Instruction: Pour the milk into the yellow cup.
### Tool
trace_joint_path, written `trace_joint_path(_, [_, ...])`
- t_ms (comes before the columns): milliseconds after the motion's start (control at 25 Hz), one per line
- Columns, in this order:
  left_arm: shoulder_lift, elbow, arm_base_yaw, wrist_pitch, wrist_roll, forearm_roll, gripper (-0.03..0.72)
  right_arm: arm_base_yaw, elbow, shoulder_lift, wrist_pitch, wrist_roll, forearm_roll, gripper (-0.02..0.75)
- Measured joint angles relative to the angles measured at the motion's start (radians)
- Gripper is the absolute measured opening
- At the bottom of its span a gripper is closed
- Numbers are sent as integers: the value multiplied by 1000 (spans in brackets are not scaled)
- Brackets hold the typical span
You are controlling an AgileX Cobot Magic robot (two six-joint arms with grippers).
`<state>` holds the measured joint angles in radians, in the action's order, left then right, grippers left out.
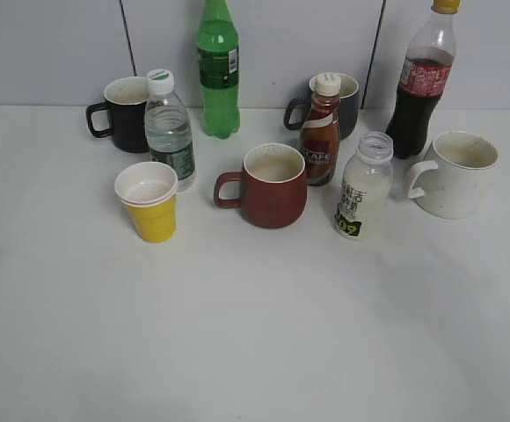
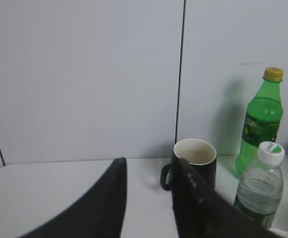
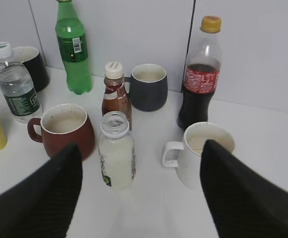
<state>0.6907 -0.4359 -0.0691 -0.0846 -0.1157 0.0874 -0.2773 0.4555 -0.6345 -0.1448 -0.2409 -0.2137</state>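
The milk stands upright and capless on the white surface, right of centre in the exterior view, with white liquid filling most of it and a green-black mark near its base. In the right wrist view it sits at lower centre, between the two dark fingers of the right hand, which is spread wide with nothing in it and clear of the bottle. Just behind the milk is the brown coffee bottle with a white cap; to its left is the dark red mug, and to its right a white mug. The yellow cup stands upright at left of centre, well apart from the milk, with the water bottle just behind it. Along the back row are a black mug, a green bottle, a grey mug and a cola bottle. The left hand shows at the bottom of the left wrist view, fingers parted and holding nothing.
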Motion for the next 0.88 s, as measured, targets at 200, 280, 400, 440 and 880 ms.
trace_joint_path(200, [319, 1, 0, -340, 0, 0, 281, -69, 0, -264, 271, -3, -8, 554])
trace_joint_path(280, [438, 1, 0, -444, 0, 0, 333, -92, 0, -351, 366, -3, -7, 554])
trace_joint_path(400, [548, 1, -1, -474, 0, 0, 424, -127, 0, -498, 507, -3, -7, 554])
trace_joint_path(440, [563, 1, -3, -475, 0, 0, 435, -141, 0, -535, 545, -2, -7, 554])
trace_joint_path(880, [838, 6, -121, -528, 0, 28, 474, -181, -59, -858, 862, 172, 167, 554])
